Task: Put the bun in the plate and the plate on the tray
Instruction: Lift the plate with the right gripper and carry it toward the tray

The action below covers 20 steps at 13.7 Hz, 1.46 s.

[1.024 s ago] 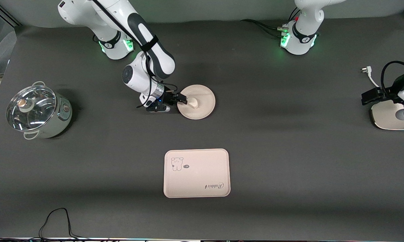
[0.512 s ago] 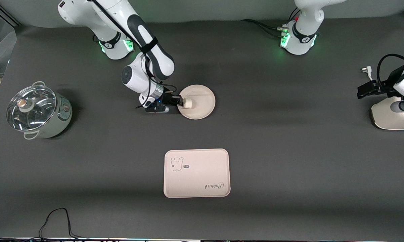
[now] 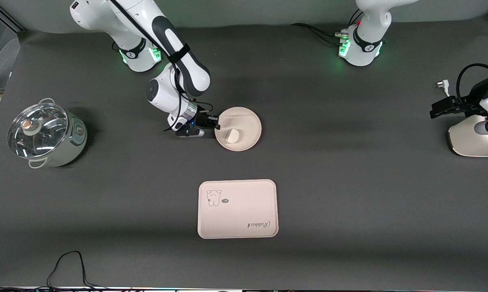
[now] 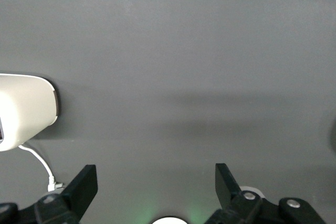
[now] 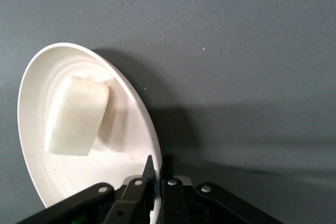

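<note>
Right pincer (image 3: 214, 122) clamped on plate (image 3: 244, 140) rim, bun (image 3: 232, 136) lying in it; tray (image 3: 237, 209) nearer the camera, nothing between. Pot (image 3: 45, 136) at right arm's end. Left pincer (image 4: 155, 184) open, waiting over white appliance (image 3: 469, 140).

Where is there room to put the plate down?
The tray is bare apart from its drawing. Bare table lies between it and the plate. It is crowded by the plate: the right gripper pinches its rim, bun inside.

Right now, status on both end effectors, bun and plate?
Right end effector shut on plate rim. Bun in plate. Left end effector open, waiting by white appliance. Tray path unobstructed.
</note>
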{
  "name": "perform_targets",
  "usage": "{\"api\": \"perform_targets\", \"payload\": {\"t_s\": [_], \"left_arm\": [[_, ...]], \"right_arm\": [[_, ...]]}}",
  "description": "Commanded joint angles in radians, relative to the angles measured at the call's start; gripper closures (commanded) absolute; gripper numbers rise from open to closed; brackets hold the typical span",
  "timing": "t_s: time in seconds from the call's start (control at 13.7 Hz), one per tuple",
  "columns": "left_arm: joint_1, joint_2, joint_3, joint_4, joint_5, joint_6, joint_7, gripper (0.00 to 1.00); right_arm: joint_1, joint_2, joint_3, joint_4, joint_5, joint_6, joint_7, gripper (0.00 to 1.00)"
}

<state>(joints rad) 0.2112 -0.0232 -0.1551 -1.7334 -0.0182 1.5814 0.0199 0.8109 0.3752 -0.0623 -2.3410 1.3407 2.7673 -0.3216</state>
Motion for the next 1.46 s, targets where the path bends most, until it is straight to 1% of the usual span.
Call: {"api": "perform_targets", "payload": {"t_s": [0.0, 0.22, 0.44, 0.51, 0.59, 0.66, 0.73, 0.8, 0.88, 0.95, 1.02, 1.17, 1.32, 1.39], "left_arm": [[-0.001, -0.024, 0.006, -0.011, -0.019, -0.006, 0.017, 0.0], [0.023, -0.012, 0.008, -0.012, -0.02, 0.014, 0.017, 0.0], [0.025, -0.014, 0.008, -0.012, -0.02, 0.019, 0.017, 0.0], [0.03, -0.015, 0.008, -0.011, -0.019, 0.016, 0.018, 0.0], [0.033, -0.018, 0.009, -0.005, -0.017, 0.011, 0.02, 0.0], [0.031, -0.018, 0.009, 0.001, -0.012, 0.002, 0.02, 0.0], [0.031, -0.021, 0.008, 0.003, -0.009, -0.004, 0.021, 0.0], [0.031, -0.024, 0.008, 0.003, -0.009, -0.021, 0.02, 0.0], [0.031, -0.024, 0.008, 0.006, -0.009, -0.04, 0.02, 0.0], [0.028, -0.026, 0.005, 0.006, -0.009, -0.058, 0.02, 0.0], [0.027, -0.024, 0.005, 0.005, -0.008, -0.063, 0.02, 0.0], [0.022, -0.015, 0.003, 0.002, -0.008, -0.051, 0.02, 0.0], [0.017, -0.004, 0.002, 0.003, -0.011, -0.032, 0.021, 0.0], [0.017, -0.001, 0.002, 0.003, -0.011, -0.014, 0.021, 0.0]], "right_arm": [[-0.002, -0.038, -0.01, -0.001, 0.023, -0.001, -0.025, 1.0], [-0.002, -0.062, -0.04, 0.0, 0.011, -0.014, -0.024, 1.0], [-0.001, -0.099, -0.076, 0.002, -0.024, -0.06, -0.01, 1.0], [-0.001, -0.11, -0.099, 0.002, -0.053, -0.083, -0.005, 1.0], [-0.001, -0.124, -0.125, 0.003, -0.107, -0.118, 0.034, 1.0], [-0.001, -0.136, -0.157, 0.017, -0.208, -0.173, 0.105, 1.0], [0.002, -0.154, -0.2, 0.041, -0.341, -0.237, 0.207, 1.0], [0.001, -0.173, -0.23, 0.073, -0.467, -0.298, 0.296, 1.0], [0.001, -0.183, -0.266, 0.122, -0.553, -0.375, 0.35, 1.0], [0.001, -0.183, -0.304, 0.184, -0.596, -0.465, 0.372, 1.0], [0.001, -0.177, -0.342, 0.253, -0.606, -0.562, 0.384, 1.0], [-0.001, -0.162, -0.402, 0.372, -0.627, -0.688, 0.391, 1.0], [-0.01, -0.119, -0.424, 0.501, -0.649, -0.764, 0.43, 1.0], [-0.027, -0.069, -0.425, 0.581, -0.647, -0.794, 0.446, 1.0]]}}
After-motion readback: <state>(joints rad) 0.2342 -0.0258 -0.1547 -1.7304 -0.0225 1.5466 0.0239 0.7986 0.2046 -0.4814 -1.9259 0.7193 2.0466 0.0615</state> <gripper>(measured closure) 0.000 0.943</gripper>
